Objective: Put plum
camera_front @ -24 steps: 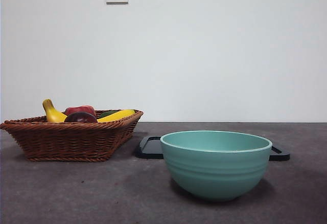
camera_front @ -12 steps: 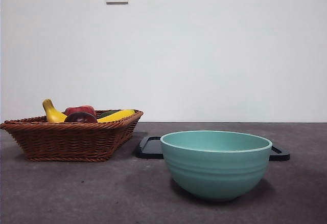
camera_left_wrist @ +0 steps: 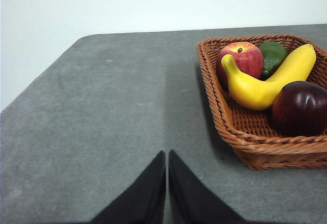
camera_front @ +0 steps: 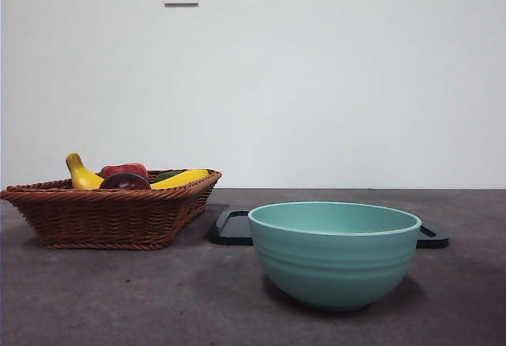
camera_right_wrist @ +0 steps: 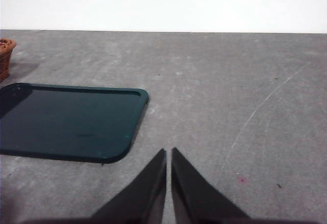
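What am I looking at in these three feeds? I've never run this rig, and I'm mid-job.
It is a two-armed table robot. The front view looks level across the table: a wicker basket of fruit, a teal bowl, and a dark tray behind it. The other two views come from cameras on the wrists. The left gripper hangs over bare table beside the basket, which holds the plum, a banana, an apple and something green. The right gripper is near the tray. Both pairs of jaws are shut, holding nothing.

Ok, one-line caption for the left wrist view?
Shut left gripper above bare table; plum in wicker basket beside banana.
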